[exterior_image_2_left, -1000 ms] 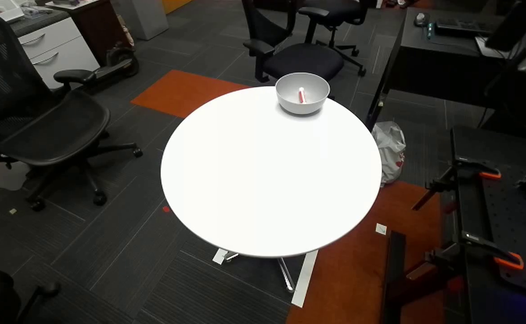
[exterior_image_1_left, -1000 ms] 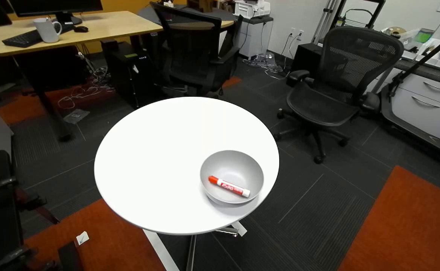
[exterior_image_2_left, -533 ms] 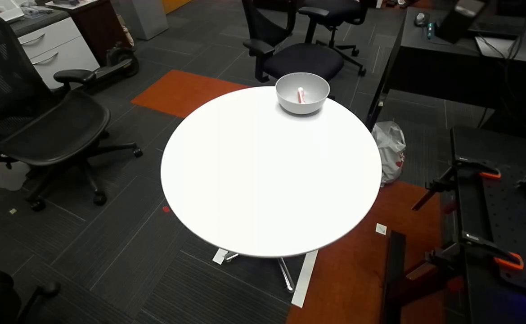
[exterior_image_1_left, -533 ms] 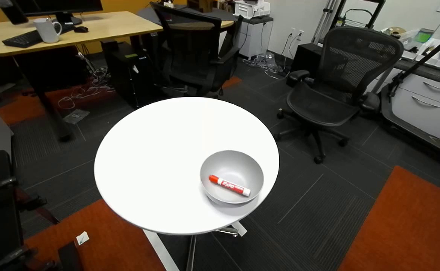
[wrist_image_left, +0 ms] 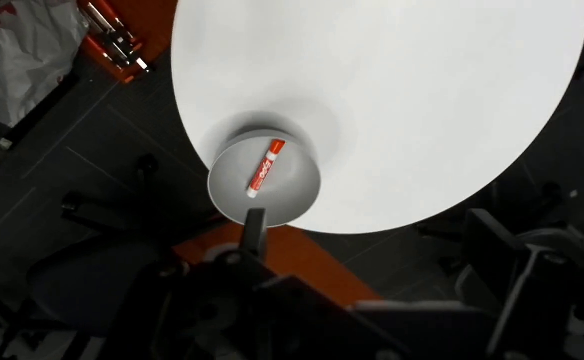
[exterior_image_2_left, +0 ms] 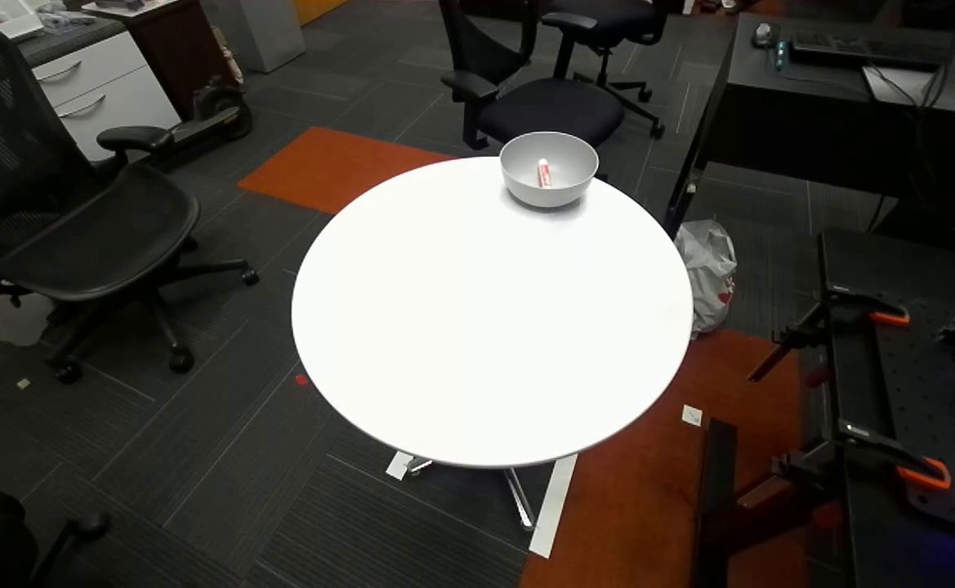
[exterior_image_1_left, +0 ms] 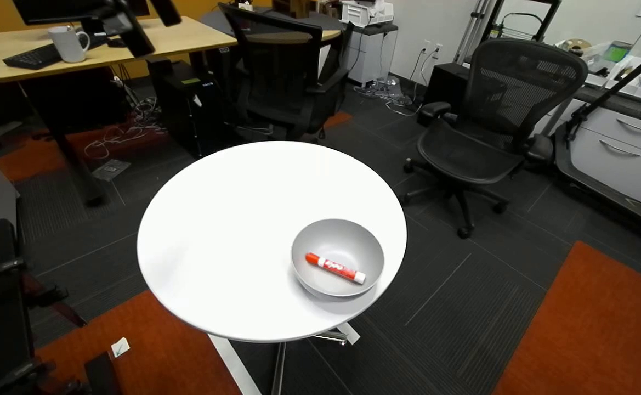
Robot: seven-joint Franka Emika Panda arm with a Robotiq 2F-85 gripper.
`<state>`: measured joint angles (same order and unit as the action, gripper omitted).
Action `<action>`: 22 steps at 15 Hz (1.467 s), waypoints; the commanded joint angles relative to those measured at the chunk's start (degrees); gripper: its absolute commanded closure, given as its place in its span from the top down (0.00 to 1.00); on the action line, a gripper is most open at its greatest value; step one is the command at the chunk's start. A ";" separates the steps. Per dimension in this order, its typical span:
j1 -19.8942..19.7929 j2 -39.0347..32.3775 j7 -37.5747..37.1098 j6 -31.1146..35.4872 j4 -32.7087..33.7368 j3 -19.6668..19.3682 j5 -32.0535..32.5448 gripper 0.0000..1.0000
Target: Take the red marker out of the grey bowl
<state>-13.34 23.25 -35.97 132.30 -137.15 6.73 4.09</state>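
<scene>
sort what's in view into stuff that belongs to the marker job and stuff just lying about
For the job:
grey bowl, on the white table
red marker, lying in the bowl
hand, open

Just lying about:
mug, on the pale desk
keyboard, beside the mug
plastic bag
black office chair

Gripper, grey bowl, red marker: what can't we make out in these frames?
Gripper: body cut off by the top edge in an exterior view.
Grey bowl: a bit of rim hidden by a gripper finger in the wrist view.
Red marker: red end hidden by the bowl's near wall in an exterior view; label's fine print too small in the wrist view.
</scene>
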 commanded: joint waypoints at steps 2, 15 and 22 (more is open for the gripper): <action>-2.69 -13.06 -10.38 4.13 7.85 -2.04 4.88 1.00; 3.85 -31.07 -18.34 2.50 20.13 -13.52 2.83 1.00; 4.17 -31.84 -18.33 1.76 21.21 -13.73 2.70 1.00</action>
<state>-11.10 -8.56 -54.68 134.16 -116.05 -4.97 7.26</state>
